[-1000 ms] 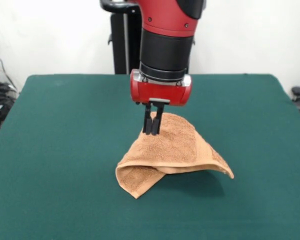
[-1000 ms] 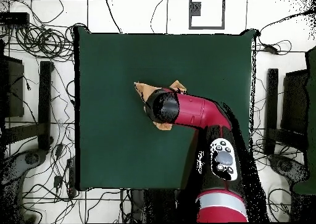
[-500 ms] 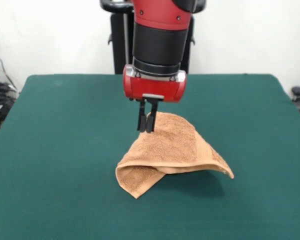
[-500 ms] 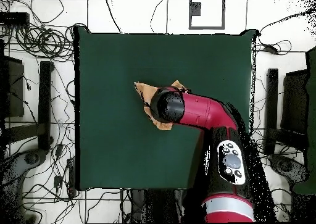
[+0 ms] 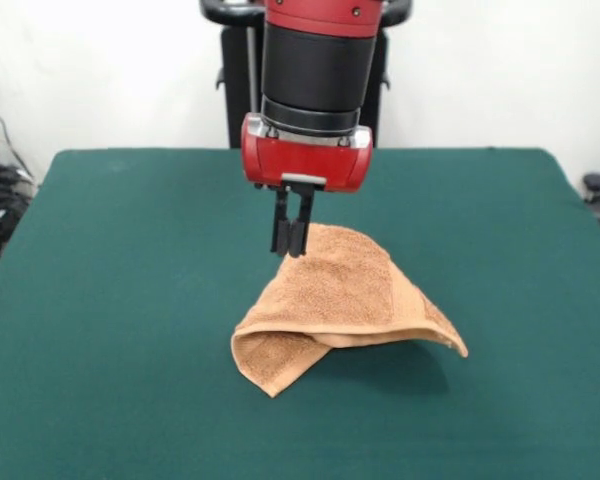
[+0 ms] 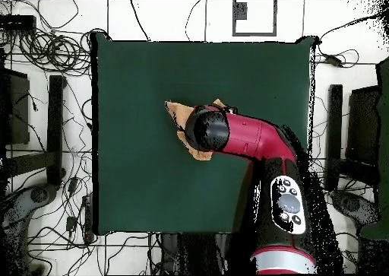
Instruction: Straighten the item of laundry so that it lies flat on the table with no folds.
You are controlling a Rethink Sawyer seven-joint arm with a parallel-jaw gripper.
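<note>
The orange-tan towel (image 5: 348, 295) lies crumpled in the middle of the green table (image 5: 120, 300), folded over itself with a raised hump and its near corner tucked under. My gripper (image 5: 289, 249) hangs from the red and black arm at the hump's far left edge, its two black fingers close together with nothing between them. In the overhead view only the edges of the towel (image 6: 175, 110) show around the arm's head, which hides the gripper.
The robot's black pedestal (image 5: 242, 90) stands beyond the table's far edge. Cables and stands (image 6: 45, 98) surround the table (image 6: 144, 174) on the floor in the overhead view.
My gripper has risen a little and moved left in the front view, from in front of the hump's top to its left edge. The towel has kept its shape.
</note>
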